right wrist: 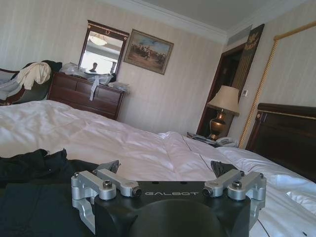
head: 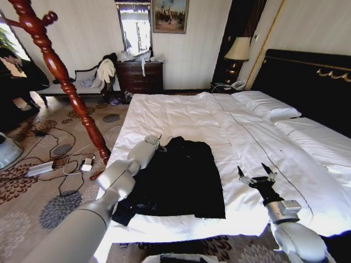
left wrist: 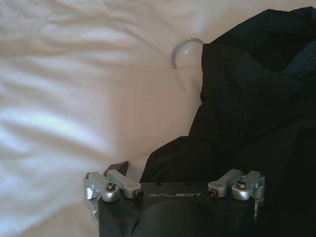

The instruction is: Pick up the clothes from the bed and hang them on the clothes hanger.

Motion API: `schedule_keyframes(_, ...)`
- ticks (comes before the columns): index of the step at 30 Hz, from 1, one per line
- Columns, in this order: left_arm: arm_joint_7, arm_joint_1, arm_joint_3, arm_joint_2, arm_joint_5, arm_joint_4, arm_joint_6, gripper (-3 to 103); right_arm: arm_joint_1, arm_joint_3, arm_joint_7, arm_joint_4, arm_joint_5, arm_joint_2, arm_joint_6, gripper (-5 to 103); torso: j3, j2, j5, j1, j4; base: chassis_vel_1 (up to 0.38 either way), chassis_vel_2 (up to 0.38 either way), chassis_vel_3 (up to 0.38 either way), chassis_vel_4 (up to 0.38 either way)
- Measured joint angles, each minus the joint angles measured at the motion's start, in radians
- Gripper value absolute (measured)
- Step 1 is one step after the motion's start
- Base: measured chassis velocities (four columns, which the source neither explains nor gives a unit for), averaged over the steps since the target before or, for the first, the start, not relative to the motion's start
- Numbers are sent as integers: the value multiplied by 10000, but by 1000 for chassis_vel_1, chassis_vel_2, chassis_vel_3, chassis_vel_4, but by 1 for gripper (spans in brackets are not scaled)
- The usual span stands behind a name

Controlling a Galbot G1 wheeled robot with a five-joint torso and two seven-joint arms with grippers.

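The large black long-sleeved garment of soft limp fabric is seen spread flat on the near part of the very wide bed with wrinkled white sheets, towards its left side, with its lower hem close to the near side edge. A curved silver metal hook is seen on the sheet just beside the garment's collar in the left wrist view, its right end hidden under the black fabric. The left end effector is held low over the sheet at the upper left corner of the garment, by the collar; in the left wrist view its one visible dark fingertip is set at the fabric's edge and the other is lost against the black cloth, with the fingers spread wide. The right end effector is held above the bare white sheet to the right of the garment, well apart from it, with its two dark fingers parted and nothing between them. A turned dark red wooden coat stand is seen on the patterned carpet beside the bed's left edge. White pillows are laid against the tall black headboard with gold trim at the far right.
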Motion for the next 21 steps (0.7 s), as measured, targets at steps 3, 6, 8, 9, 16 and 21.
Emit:
schedule_keyframes(3,67,82,-30,4,-41,-5,-62,78,0,0,0,0,0,0,0,100,-1,0,0,0,0,0,0,0,0)
schedule_keyframes(6,71,125,-31,5,-75,-53,-67,68,0,0,0,0,0,0,0,100,-1,0,0,0,0,0,0,0,0)
schedule_keyframes(8,76,166,-23,8,-115,-122,-62,62,-1,0,0,0,0,0,0,100,-1,0,0,0,-1,0,0,0,0)
schedule_keyframes(9,76,166,-23,8,-115,-122,-62,62,-1,0,0,0,0,0,0,100,-1,0,0,0,-1,0,0,0,0)
schedule_keyframes(16,18,277,167,18,-258,-435,101,32,0,0,0,0,0,0,1,100,0,0,1,0,3,0,0,0,0)
schedule_keyframes(21,-122,446,517,30,-574,-863,264,26,0,0,0,0,0,0,0,100,1,0,3,1,7,0,0,0,0)
